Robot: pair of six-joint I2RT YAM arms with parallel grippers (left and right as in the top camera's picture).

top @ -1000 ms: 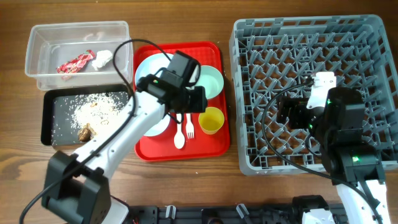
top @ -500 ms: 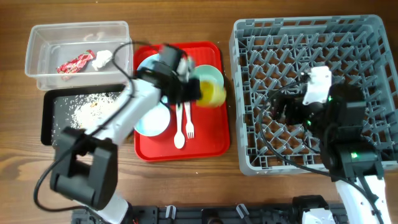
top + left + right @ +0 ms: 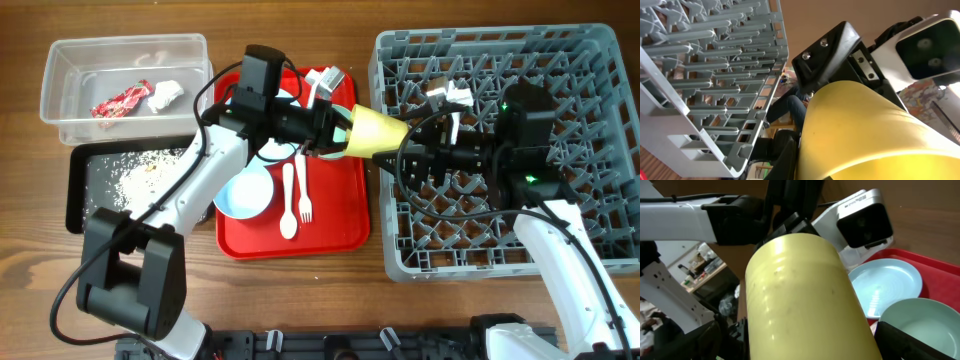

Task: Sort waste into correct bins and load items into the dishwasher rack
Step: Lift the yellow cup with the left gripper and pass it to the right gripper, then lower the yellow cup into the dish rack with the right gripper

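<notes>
My left gripper (image 3: 335, 130) is shut on the small yellow cup (image 3: 372, 133) and holds it on its side in the air between the red serving tray and the grey dishwasher rack (image 3: 590, 100). My right gripper (image 3: 412, 150) is open, with one finger on each side of the cup's other end (image 3: 805, 295). The cup fills the left wrist view (image 3: 865, 135), next to the rack (image 3: 715, 75). The pale blue plate (image 3: 887, 287) and mint green bowl (image 3: 920, 322) lie on the tray behind. The pale blue bowl (image 3: 245, 190), white spoon (image 3: 288, 200) and fork (image 3: 305, 195) lie on the tray.
The red serving tray (image 3: 335, 230) sits left of the rack. The clear tub (image 3: 60, 60) at back left holds the red wrapper (image 3: 120, 100) and white scrap (image 3: 163, 95). The black tray (image 3: 75, 190) below it holds rice-like scraps (image 3: 150, 172).
My left gripper lifted the yellow cup off the tray and carried it right toward the rack. My right gripper swung left from the rack's middle and now straddles the cup.
</notes>
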